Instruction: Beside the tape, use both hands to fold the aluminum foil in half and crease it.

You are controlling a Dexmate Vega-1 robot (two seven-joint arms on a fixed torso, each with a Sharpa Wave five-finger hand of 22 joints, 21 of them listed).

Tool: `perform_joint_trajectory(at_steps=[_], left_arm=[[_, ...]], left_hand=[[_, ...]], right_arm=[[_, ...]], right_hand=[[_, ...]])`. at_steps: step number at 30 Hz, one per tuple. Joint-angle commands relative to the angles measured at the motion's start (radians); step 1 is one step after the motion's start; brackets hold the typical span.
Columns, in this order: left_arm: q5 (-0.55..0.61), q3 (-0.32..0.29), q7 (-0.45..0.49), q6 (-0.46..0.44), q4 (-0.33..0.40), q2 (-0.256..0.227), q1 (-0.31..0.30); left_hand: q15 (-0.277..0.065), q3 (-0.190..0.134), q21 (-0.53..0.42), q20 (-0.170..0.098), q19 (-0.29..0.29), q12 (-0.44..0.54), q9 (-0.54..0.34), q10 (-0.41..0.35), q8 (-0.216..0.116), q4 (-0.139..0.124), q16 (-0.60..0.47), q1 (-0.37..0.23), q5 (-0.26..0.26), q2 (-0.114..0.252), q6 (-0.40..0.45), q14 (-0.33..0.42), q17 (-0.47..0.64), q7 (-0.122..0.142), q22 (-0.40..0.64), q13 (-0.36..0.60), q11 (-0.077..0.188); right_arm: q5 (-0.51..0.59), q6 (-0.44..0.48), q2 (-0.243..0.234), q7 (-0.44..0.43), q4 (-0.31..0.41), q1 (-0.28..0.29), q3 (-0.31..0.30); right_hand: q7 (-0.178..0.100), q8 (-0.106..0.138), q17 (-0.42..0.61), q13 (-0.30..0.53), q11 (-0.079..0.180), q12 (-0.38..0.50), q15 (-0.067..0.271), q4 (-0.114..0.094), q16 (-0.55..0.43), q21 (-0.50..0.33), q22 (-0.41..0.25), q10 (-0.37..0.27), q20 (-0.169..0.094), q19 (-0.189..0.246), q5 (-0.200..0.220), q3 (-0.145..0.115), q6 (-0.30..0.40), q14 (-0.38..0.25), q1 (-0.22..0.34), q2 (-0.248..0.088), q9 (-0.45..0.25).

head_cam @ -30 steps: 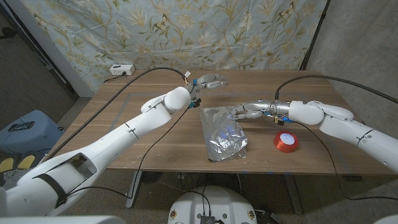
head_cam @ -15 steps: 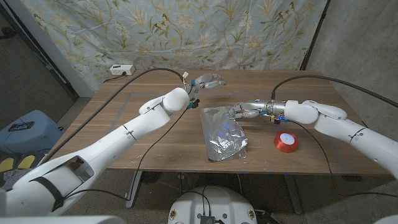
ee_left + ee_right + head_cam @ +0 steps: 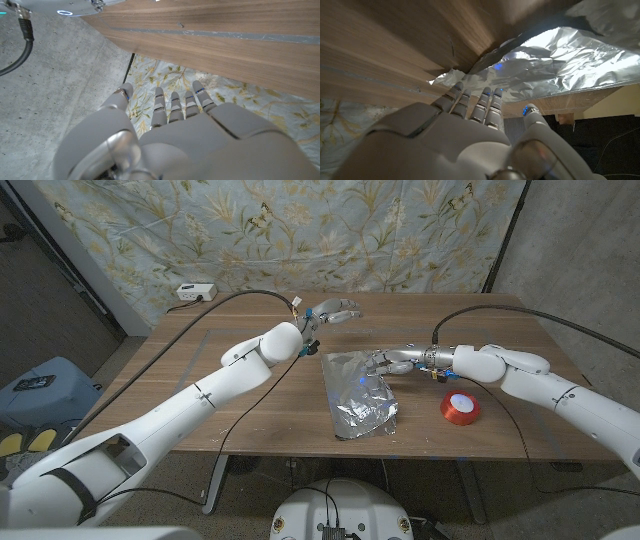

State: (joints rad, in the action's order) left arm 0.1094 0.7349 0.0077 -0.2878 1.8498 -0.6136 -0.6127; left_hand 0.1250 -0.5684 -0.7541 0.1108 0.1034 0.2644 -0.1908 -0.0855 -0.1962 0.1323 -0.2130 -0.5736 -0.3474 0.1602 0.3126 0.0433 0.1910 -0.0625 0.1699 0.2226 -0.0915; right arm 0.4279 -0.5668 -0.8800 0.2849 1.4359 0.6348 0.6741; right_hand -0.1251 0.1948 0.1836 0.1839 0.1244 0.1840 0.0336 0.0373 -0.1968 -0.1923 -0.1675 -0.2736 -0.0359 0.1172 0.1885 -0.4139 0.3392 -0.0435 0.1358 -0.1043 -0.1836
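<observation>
While the left hand (image 3: 335, 311) is hovering released above centre, fingers apart and holding nothing, the aluminum foil (image 3: 359, 394) is lying crumpled at mid-frame; the right hand (image 3: 392, 361), also empty with fingers extended, is creeping leftward onto its far edge, the tape (image 3: 460, 407) waiting right.

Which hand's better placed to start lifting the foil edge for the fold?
Right. The right hand is at the aluminum foil's far right edge, fingertips at the sheet in the right wrist view. The left hand hovers open above the table's far side, clear of the foil.
</observation>
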Motion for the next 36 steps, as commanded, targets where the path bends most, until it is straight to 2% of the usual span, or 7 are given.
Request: perform_joint_trajectory(at_steps=[1, 9, 19, 23, 24, 28, 36], left_arm=[[0.019, -0.012, 0.013, -0.001, 0.035, -0.025, -0.029], [0.016, -0.023, 0.012, -0.012, 0.039, -0.036, -0.039], [0.016, -0.029, -0.002, 0.01, 0.04, -0.055, -0.043], [0.018, -0.033, -0.007, 0.029, 0.037, -0.065, -0.045], [0.019, -0.034, -0.007, 0.025, 0.039, -0.066, -0.046], [0.022, -0.037, -0.019, 0.051, 0.037, -0.079, -0.048], [0.028, -0.047, -0.075, 0.095, 0.041, -0.129, -0.049]], left_hand=[[-0.002, -0.005, 0.001, -0.002, -0.013, 0.0, -0.003, -0.017, -0.004, 0.003, -0.006, 0.01, 0.002, 0.001, 0.016, 0.019, -0.001, 0.0, 0.005, 0.002, 0.002], [-0.001, -0.008, 0.003, -0.001, -0.02, 0.001, -0.003, -0.024, -0.004, 0.002, -0.007, 0.011, 0.002, 0.003, 0.02, 0.024, 0.0, -0.003, 0.005, 0.002, 0.0], [-0.009, -0.011, 0.004, -0.006, -0.034, 0.004, -0.003, -0.036, -0.005, 0.004, -0.011, 0.013, 0.003, 0.002, 0.028, 0.04, 0.0, 0.0, 0.005, 0.001, 0.008], [-0.017, -0.014, 0.004, -0.011, -0.052, 0.01, -0.003, -0.056, -0.01, 0.009, -0.014, 0.012, 0.003, -0.002, 0.048, 0.057, -0.002, 0.005, 0.005, 0.0, 0.023], [-0.027, -0.015, 0.006, -0.011, -0.059, 0.015, -0.003, -0.073, -0.014, 0.01, -0.02, 0.013, 0.003, -0.003, 0.064, 0.076, -0.002, 0.008, 0.005, 0.0, 0.043], [-0.037, -0.019, 0.006, -0.015, -0.074, 0.02, -0.003, -0.091, -0.019, 0.013, -0.021, 0.012, 0.003, -0.005, 0.086, 0.09, -0.003, 0.01, 0.005, -0.001, 0.045], [-0.068, -0.026, 0.007, -0.023, -0.118, 0.036, -0.002, -0.148, -0.024, 0.022, -0.034, 0.01, 0.001, -0.013, 0.136, 0.151, -0.004, 0.035, 0.006, 0.002, 0.092]], right_arm=[[0.031, -0.05, 0.019, -0.039, -0.067, -0.022, 0.027], [0.034, -0.069, 0.048, -0.057, -0.156, -0.057, 0.05], [0.045, -0.083, 0.06, -0.058, -0.211, -0.095, 0.076], [0.048, -0.086, 0.062, -0.063, -0.225, -0.104, 0.083], [0.048, -0.087, 0.062, -0.064, -0.227, -0.106, 0.084], [0.048, -0.078, 0.062, -0.066, -0.23, -0.11, 0.087], [0.045, -0.065, 0.059, -0.066, -0.227, -0.112, 0.092]], right_hand=[[0.005, 0.001, 0.003, 0.003, 0.004, 0.003, 0.053, 0.005, -0.004, 0.0, -0.002, -0.001, -0.038, 0.002, 0.0, -0.003, 0.002, -0.007, -0.005, -0.003, -0.003], [0.007, 0.002, 0.003, 0.003, 0.005, 0.004, 0.06, 0.006, -0.005, -0.001, -0.002, -0.004, -0.044, 0.005, 0.0, -0.005, 0.005, -0.009, -0.005, -0.005, -0.003], [0.006, 0.002, 0.003, 0.003, 0.008, 0.004, 0.062, 0.007, -0.005, -0.001, -0.002, -0.003, -0.048, 0.007, 0.0, -0.005, 0.006, -0.01, -0.005, -0.005, -0.004], [0.006, 0.002, 0.003, 0.003, 0.008, 0.004, 0.063, 0.008, -0.005, -0.001, -0.002, -0.003, -0.049, 0.008, 0.0, -0.005, 0.006, -0.01, -0.006, -0.006, -0.004], [0.005, 0.002, 0.004, 0.003, 0.007, 0.004, 0.063, 0.008, -0.005, -0.001, -0.002, -0.003, -0.049, 0.008, 0.0, -0.005, 0.006, -0.01, -0.006, -0.006, -0.004], [0.005, 0.002, 0.004, 0.003, 0.008, 0.004, 0.064, 0.007, -0.005, -0.001, -0.002, -0.003, -0.049, 0.008, 0.0, -0.005, 0.006, -0.009, -0.007, -0.006, -0.004], [0.006, 0.001, 0.004, 0.003, 0.006, 0.004, 0.064, 0.008, -0.004, -0.001, -0.002, -0.004, -0.05, 0.009, 0.0, -0.005, 0.005, -0.01, -0.008, -0.006, -0.004]])
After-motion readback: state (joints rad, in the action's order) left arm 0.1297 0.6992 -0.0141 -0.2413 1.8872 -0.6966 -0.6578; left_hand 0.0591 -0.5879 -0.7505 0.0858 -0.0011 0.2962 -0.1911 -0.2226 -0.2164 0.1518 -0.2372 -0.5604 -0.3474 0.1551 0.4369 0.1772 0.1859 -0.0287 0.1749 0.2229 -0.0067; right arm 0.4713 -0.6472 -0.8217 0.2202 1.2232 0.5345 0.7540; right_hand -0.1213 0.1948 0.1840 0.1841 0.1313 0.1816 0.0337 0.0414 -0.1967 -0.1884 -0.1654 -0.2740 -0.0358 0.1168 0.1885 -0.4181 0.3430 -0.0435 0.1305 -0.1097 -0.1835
